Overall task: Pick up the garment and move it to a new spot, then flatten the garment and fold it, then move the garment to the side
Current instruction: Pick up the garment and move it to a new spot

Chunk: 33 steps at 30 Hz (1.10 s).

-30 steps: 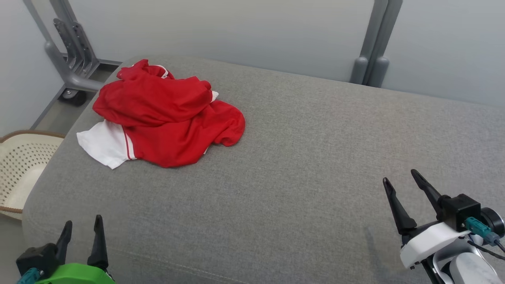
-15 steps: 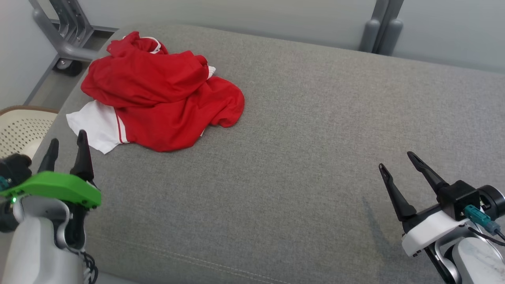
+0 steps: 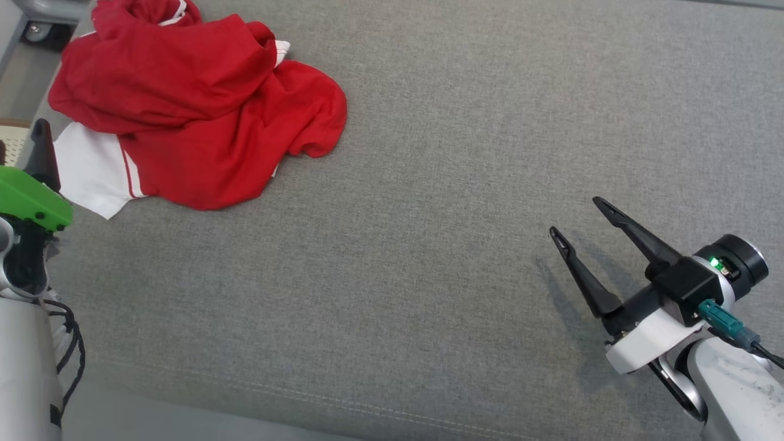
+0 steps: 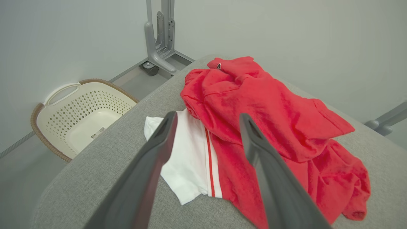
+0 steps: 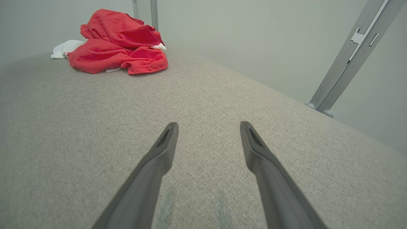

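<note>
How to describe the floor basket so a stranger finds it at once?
Start from the wide grey fabric cushion. On the floor past its edge, near the crumpled red-and-white garment, stands a cream plastic basket. Its perforated walls and brown woven rim set it apart from the grey metal frame nearby.

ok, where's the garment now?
Head view, upper left: the garment lies crumpled on the cushion, far corner, just ahead of the left end effector, near the basket.

The red jersey shirt (image 3: 184, 104) lies crumpled in a loose heap at my far left, near the back corner of the grey fabric cushion (image 3: 429, 214). One white sleeve with red-striped trim sticks out flat toward the cushion's left edge.
</note>
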### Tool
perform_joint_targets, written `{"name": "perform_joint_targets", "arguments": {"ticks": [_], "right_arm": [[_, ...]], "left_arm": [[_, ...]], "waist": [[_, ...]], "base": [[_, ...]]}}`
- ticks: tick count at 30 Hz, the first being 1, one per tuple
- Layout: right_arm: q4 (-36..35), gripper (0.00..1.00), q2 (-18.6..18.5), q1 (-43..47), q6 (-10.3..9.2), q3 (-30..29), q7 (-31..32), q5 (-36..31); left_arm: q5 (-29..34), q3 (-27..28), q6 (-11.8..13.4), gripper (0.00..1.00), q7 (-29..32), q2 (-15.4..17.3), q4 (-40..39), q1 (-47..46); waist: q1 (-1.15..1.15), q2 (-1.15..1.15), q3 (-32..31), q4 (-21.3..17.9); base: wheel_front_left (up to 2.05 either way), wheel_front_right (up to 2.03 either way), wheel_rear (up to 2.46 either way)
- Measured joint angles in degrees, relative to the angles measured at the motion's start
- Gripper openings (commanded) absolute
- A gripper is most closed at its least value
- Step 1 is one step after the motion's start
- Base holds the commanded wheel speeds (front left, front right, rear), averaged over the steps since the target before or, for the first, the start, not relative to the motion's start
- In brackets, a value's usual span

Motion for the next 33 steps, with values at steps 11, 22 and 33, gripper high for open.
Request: {"name": "perform_joint_targets", "arguments": {"ticks": [11, 22, 33], "right_arm": [[-3.5, 1.0, -3.0, -3.2, 0.0, -2.5, 0.0, 0.0], [-4.3, 1.0, -4.7, -4.4, 0.0, -4.1, 0.0, 0.0], [-4.2, 1.0, -5.1, -4.1, -0.02, -5.7, 0.0, 0.5]], "left_arm": [[-2.6, 2.2, 1.0, 1.0, 0.5, 0.6, 2.3, -7.6], [-2.6, 2.1, 1.0, 1.0, -1.9, -0.8, 8.4, -11.0], [-1.3, 1.6, 1.4, 0.0, -7.5, 0.3, 13.1, -13.4]], "waist": [[0.0, 0.0, 7.6, -2.9], [0.0, 0.0, 14.3, -4.6], [0.0, 0.0, 14.5, -5.4]], "base": [[0.0, 0.0, 0.0], [0.0, 0.0, 0.0], [0.0, 0.0, 0.0]]}}
